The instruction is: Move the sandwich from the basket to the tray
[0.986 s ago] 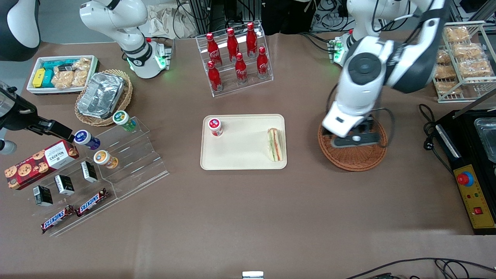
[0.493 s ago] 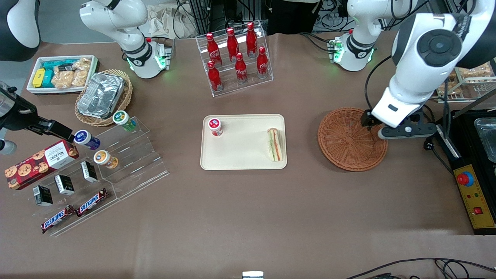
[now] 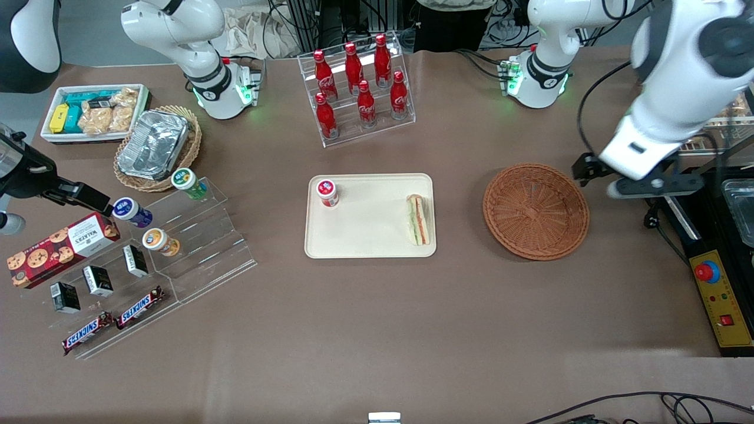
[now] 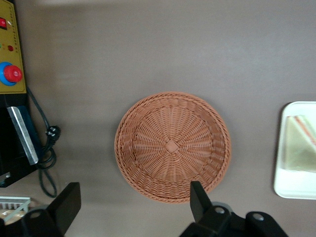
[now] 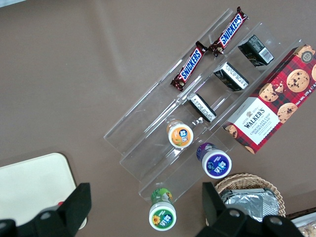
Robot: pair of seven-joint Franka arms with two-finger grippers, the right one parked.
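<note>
The sandwich [image 3: 418,219] lies on the cream tray [image 3: 371,235], at the tray edge closest to the basket; the left wrist view also catches the sandwich [image 4: 301,143] and a corner of the tray [image 4: 295,188]. The round reddish-brown basket [image 3: 535,211] holds nothing, its woven bottom [image 4: 173,145] fully showing. My gripper [image 3: 651,187] hangs high above the table beside the basket, toward the working arm's end. It is open [image 4: 133,202], with nothing between the black fingers [image 4: 200,197].
A small red-capped bottle [image 3: 327,192] stands on the tray. A black machine with a yellow control panel [image 3: 721,294] and a cable [image 3: 651,221] lie under and beside the gripper. A cola rack [image 3: 359,88] stands farther from the camera than the tray.
The gripper has swung from over the basket toward the working arm's end of the table, uncovering the basket. The sandwich has stayed on the tray.
</note>
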